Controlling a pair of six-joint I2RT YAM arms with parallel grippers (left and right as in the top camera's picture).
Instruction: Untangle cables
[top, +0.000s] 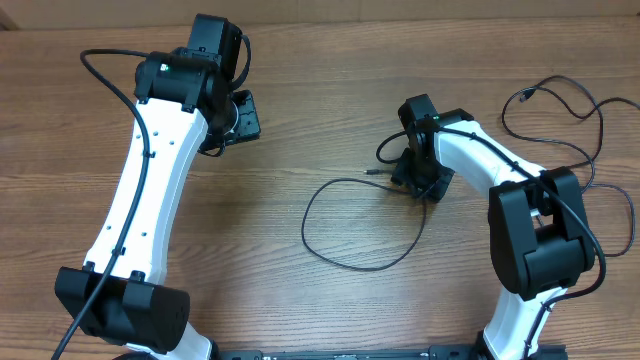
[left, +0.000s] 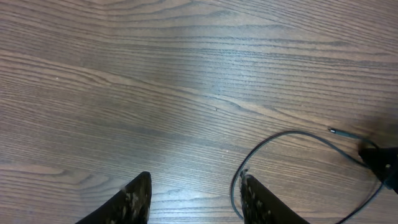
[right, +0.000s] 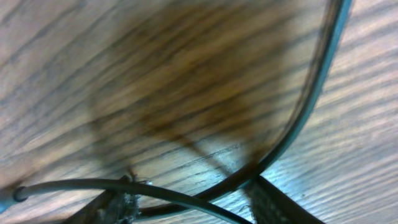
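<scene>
One thin black cable (top: 312, 205) lies in a wide loop at the table's middle, its plug tip (top: 370, 172) pointing left. A second cable (top: 560, 95) sprawls in loose loops at the far right. My right gripper (top: 418, 183) is down at the table on the loop's right end. In the right wrist view its fingers (right: 193, 208) are open, with two crossing cable strands (right: 311, 99) lying between them. My left gripper (top: 243, 116) is open and empty, up left of the loop. The left wrist view (left: 196, 199) shows the cable (left: 292, 132) beyond its right finger.
The wooden table (top: 300, 90) fills the view. The second cable's loops run under and around the right arm (top: 540, 230). The left arm (top: 150, 190) stretches along the left side.
</scene>
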